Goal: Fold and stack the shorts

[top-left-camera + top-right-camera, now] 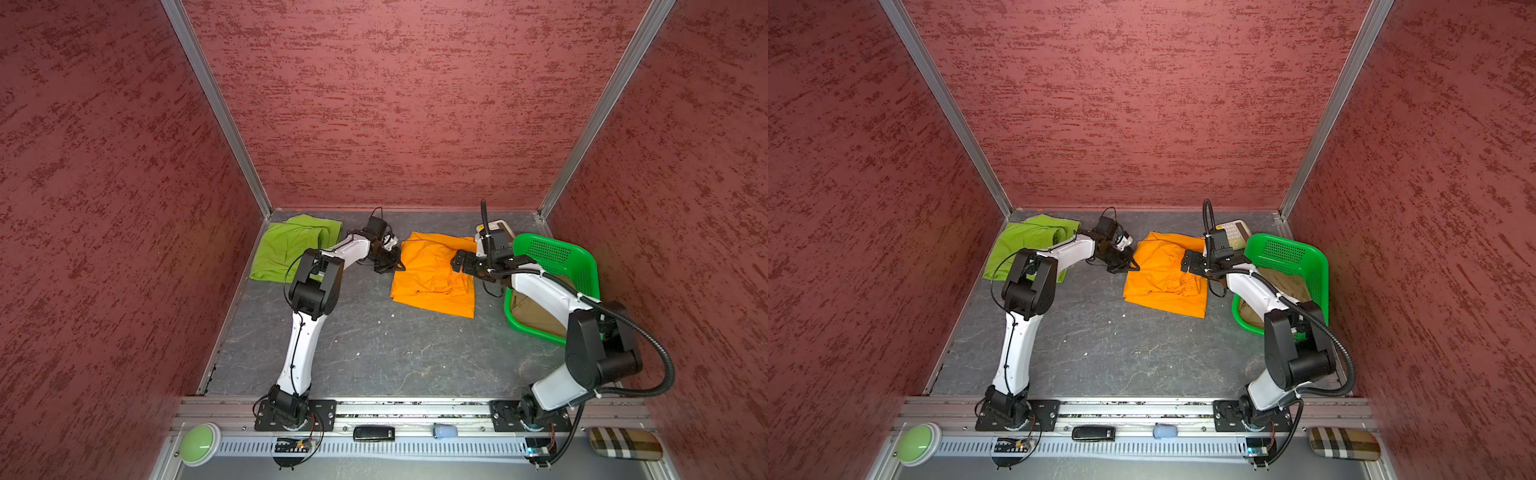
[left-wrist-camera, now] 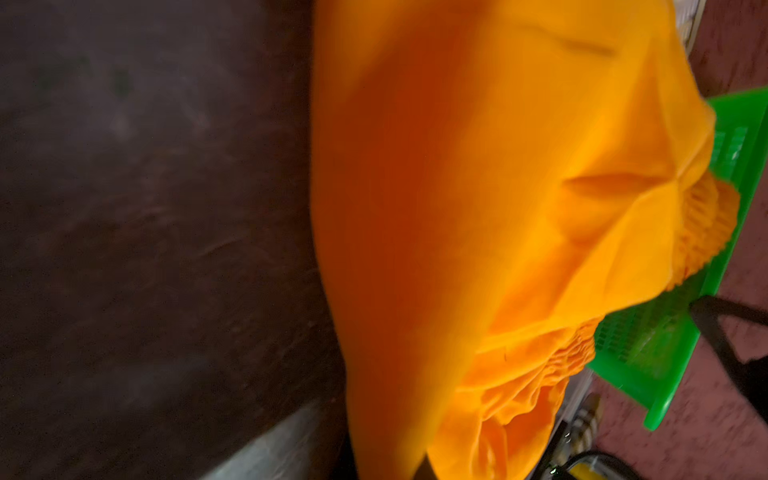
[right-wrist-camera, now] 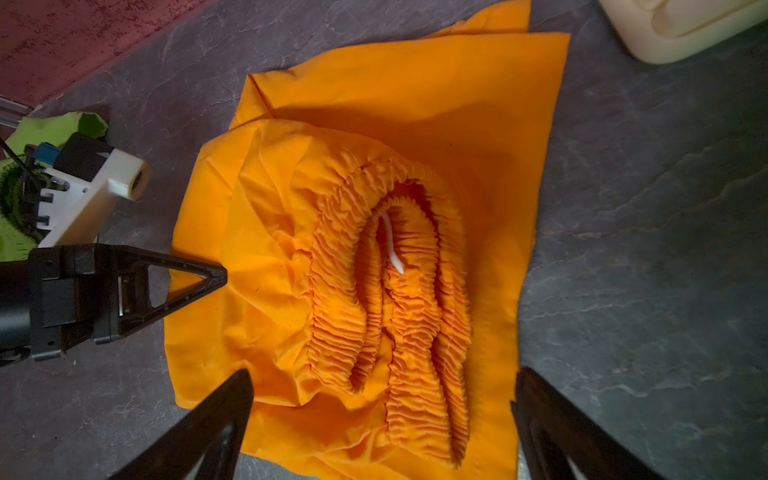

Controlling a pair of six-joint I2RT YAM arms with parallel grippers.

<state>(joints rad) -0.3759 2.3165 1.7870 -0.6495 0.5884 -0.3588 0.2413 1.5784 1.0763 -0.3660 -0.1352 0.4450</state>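
No writing, label, brand or number is legible on anything here.

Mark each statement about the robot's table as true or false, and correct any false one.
1. The khaki shorts lie in the green basket. True.
2. The right gripper is clamped on the orange shorts. False: its jaws stand open above the waistband.
3. The lime green shorts are stacked on the orange shorts. False: they lie apart from them, by the table's far left corner.
4. The left gripper is shut on the orange shorts' edge. True.
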